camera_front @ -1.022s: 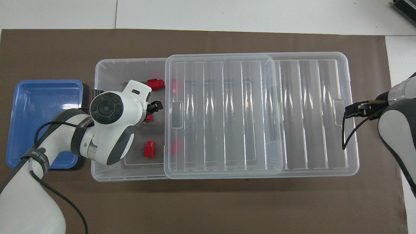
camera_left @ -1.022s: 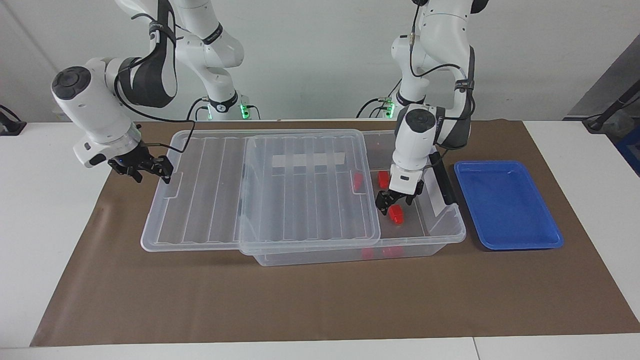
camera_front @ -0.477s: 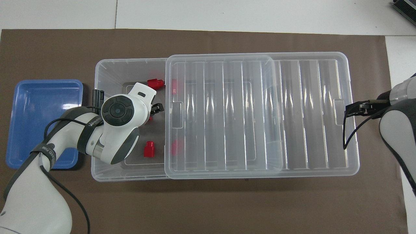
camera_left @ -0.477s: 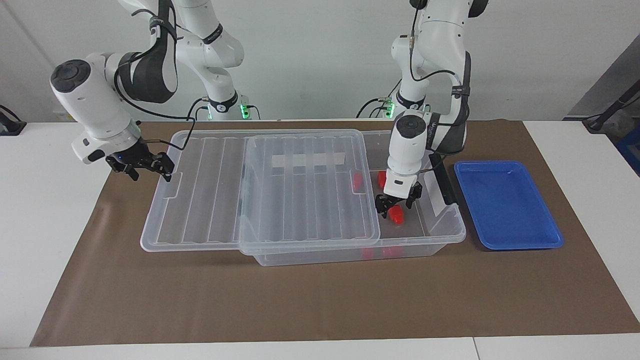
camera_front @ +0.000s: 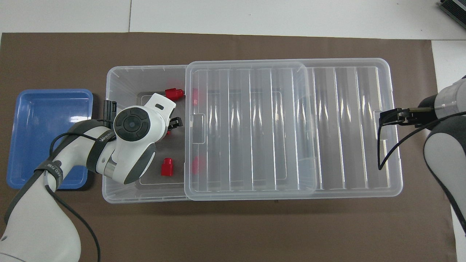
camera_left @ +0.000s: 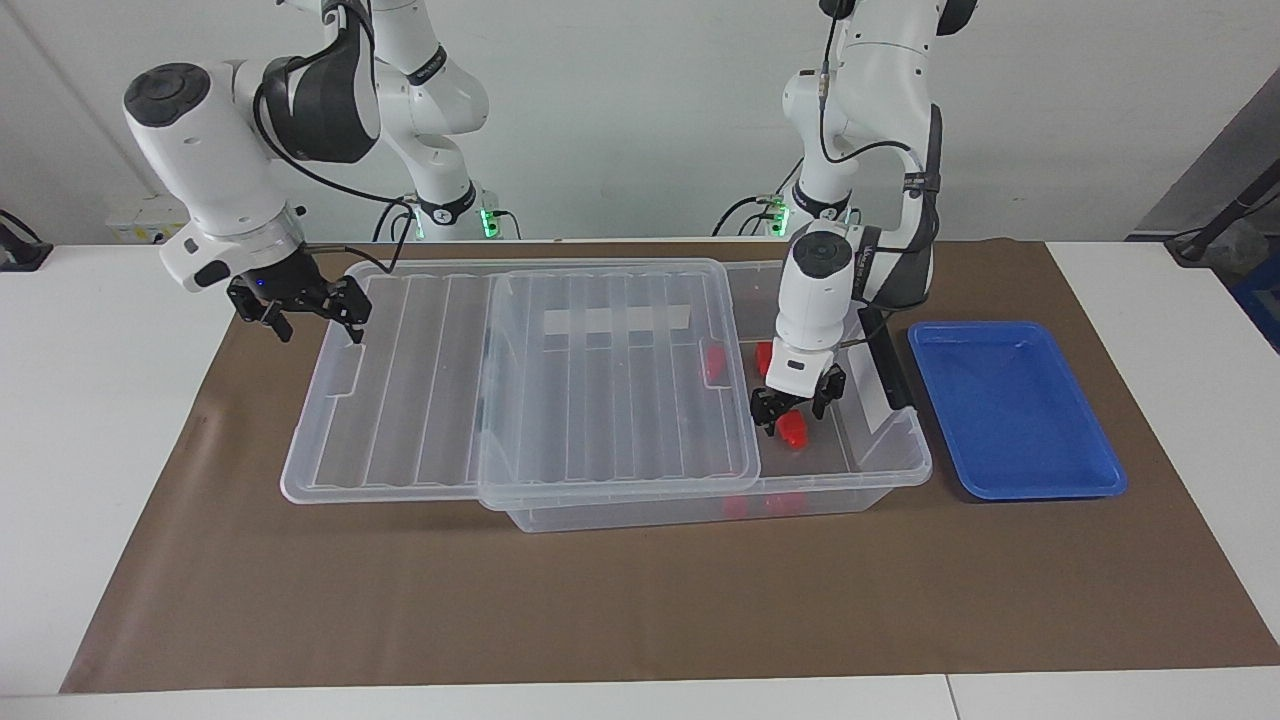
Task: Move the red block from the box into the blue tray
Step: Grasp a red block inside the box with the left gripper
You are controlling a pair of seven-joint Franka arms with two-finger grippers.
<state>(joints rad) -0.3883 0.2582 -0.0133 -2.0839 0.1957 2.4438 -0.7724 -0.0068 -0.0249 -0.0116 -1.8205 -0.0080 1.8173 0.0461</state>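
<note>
The clear box lies open at the left arm's end, its ribbed lid slid toward the right arm's end. My left gripper is down inside the box, open, its fingers astride a red block. A second red block lies nearer to the robots. In the overhead view the left wrist hides the gripped-at block almost wholly. There I see the nearer block and a third block farther from the robots. The blue tray stands empty beside the box. My right gripper is open, raised over the lid's overhanging end.
A black latch handle sits on the box's end wall beside the tray. A white tape strip shows through the lid. Brown paper covers the table under everything. Red smears show through the lid's edge.
The left gripper has come down around the red block. The right gripper has risen and moved in over the lid's end. The lid and blocks have not moved.
</note>
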